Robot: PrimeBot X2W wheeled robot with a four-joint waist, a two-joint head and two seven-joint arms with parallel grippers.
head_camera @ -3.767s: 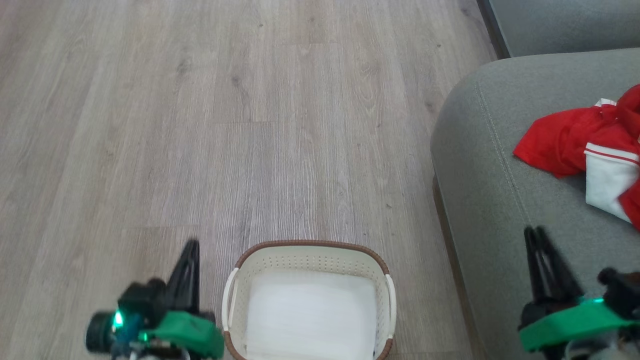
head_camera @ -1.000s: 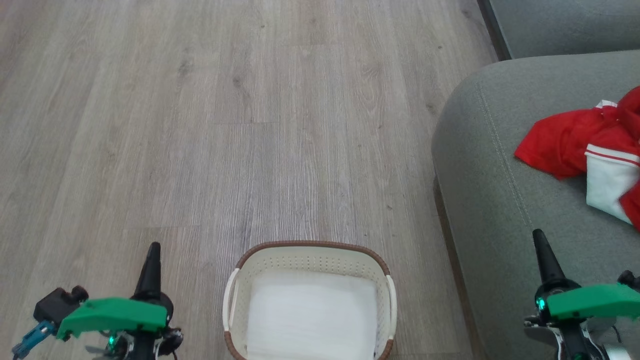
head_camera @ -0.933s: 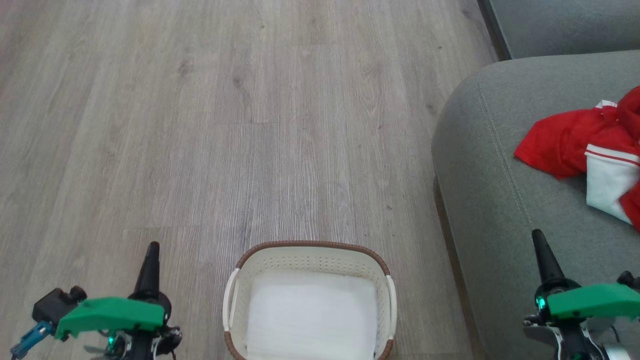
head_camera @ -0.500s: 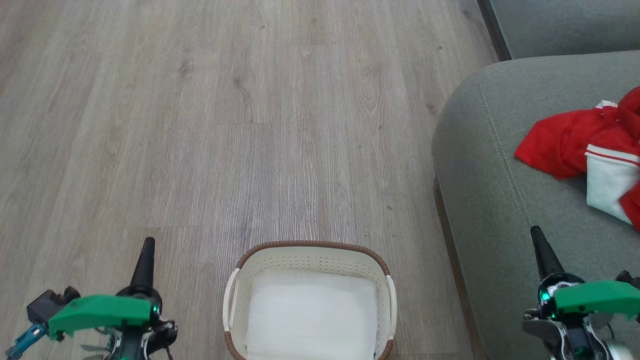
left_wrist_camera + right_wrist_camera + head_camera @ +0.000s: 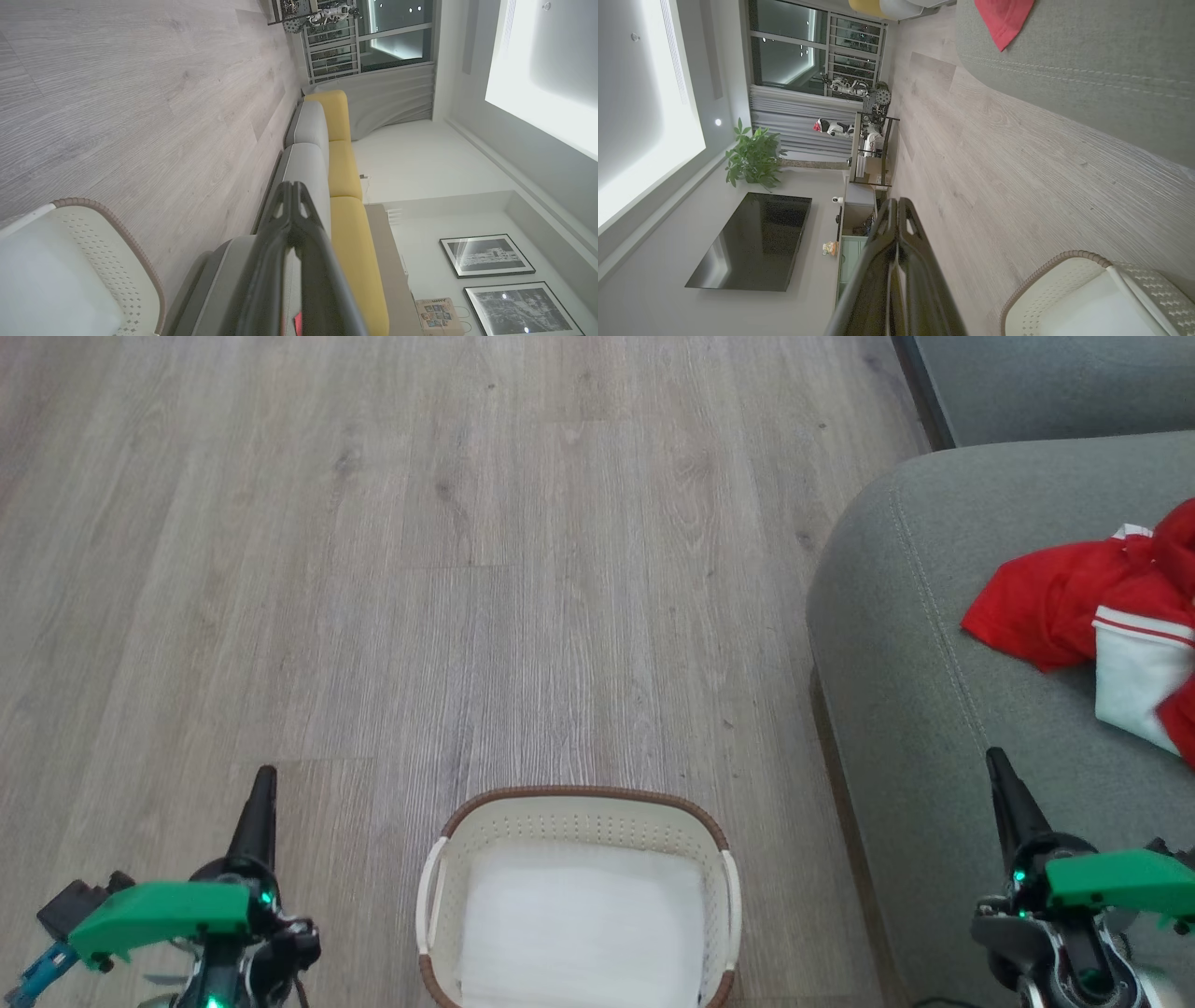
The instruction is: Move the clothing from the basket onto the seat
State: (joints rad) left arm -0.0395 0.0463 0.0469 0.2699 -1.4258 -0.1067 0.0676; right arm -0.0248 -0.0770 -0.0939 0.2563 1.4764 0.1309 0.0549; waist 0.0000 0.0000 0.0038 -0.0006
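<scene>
Clothing of bright red soft fabric with white panels and white trim stripes (image 5: 1055, 607) lies crumpled on the large grey-green fabric seat (image 5: 915, 644), towards the right edge of the head view. It is farther up that view than the right gripper (image 5: 994, 758) and to its right, apart from it. The right gripper hangs over the seat's near part, its two long dark fingers pressed together to a single point and holding nothing. In the right wrist view the same fingers meet at the tips (image 5: 896, 201), and a red corner of the clothing (image 5: 1004, 18) rests on the seat (image 5: 1087, 56) at the top.

The left gripper (image 5: 265, 779) is over the pale grey wood-plank floor (image 5: 467, 569), well apart from the clothing, its fingers likewise closed tip to tip (image 5: 292, 186) on nothing. Between the two grippers stands the small oval cream-white perforated plastic basket with a brown woven-look rim (image 5: 579, 793), its white liner showing; it sits on the floor just beside the seat.

A small printed carton (image 5: 437, 313) appears in the left wrist view, its lettering too small to read.
</scene>
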